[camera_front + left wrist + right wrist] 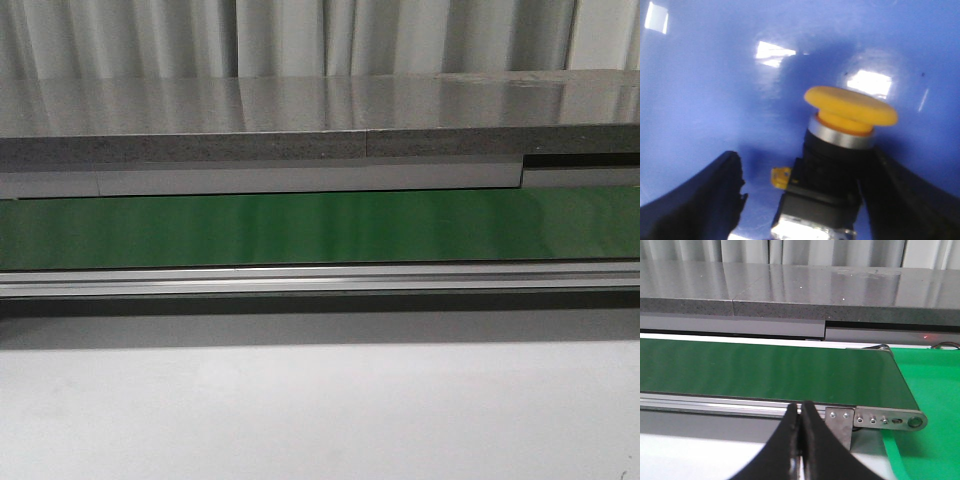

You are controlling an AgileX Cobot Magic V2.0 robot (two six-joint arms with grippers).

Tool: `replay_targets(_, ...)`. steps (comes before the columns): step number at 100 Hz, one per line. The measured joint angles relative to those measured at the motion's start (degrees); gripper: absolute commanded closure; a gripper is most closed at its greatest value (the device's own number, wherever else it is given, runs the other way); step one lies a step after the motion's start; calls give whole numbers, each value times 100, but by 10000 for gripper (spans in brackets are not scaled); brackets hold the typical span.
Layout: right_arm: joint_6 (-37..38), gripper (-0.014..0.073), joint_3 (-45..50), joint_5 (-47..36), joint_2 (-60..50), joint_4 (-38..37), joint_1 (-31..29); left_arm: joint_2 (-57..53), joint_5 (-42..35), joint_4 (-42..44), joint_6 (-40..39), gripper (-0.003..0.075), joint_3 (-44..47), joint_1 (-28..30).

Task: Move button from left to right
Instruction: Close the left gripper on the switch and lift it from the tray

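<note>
In the left wrist view the button (pixel 850 107), with a round yellow-orange cap, a silver ring and a black blocky body, lies on a glossy blue surface (pixel 705 75). My left gripper (pixel 805 162) is open around it. One finger (pixel 900 190) lies against the body, and the other finger (pixel 705 195) stands apart with a gap of blue between. My right gripper (pixel 801 407) is shut with nothing in it, hanging before the end of the green belt (pixel 765 370). The front view shows neither the grippers nor the button.
The green belt (pixel 300 225) runs across the front view with an aluminium rail (pixel 300 280) along its near side. A grey stone-like ledge (pixel 300 110) lies behind it and a white tabletop (pixel 300 410) in front. A green mat (pixel 930 385) lies past the belt's roller end.
</note>
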Motion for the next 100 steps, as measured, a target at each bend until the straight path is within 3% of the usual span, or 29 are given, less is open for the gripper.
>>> replay_targets(14, 0, 662, 0, 0, 0, 0, 0, 0, 53, 0, 0, 577, -53, 0)
replay_targets(26, 0, 662, 0, 0, 0, 0, 0, 8, 242, 20, 0, 637, -264, 0)
replay_targets(60, 0, 662, 0, 0, 0, 0, 0, -300, 834, 20, 4, 646, -916, -117)
replay_targets(100, 0, 662, 0, 0, 0, 0, 0, -874, 1199, 1, 205, 645, -915, -1227)
